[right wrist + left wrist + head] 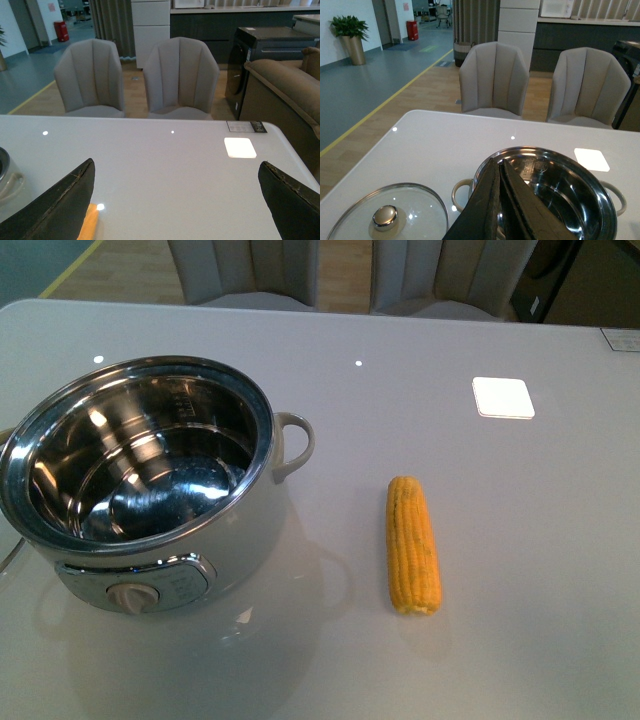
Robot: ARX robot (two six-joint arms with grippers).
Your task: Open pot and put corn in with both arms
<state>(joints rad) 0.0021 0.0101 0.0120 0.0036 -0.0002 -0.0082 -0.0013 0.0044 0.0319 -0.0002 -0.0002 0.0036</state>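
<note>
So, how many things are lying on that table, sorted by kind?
Pot: 1
Glass lid: 1
Corn cob: 1
Printed card at the far corner: 1
Total: 4

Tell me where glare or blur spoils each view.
Front view: sharp; the pot mirrors bright streaks in its steel bowl, and pinpoint light spots dot the table. Left wrist view: the left gripper, shut, looms dark and soft near the lens; the glass lid carries small glints. Right wrist view: the open right gripper frames a soft corn sliver beside a glare dot.
</note>
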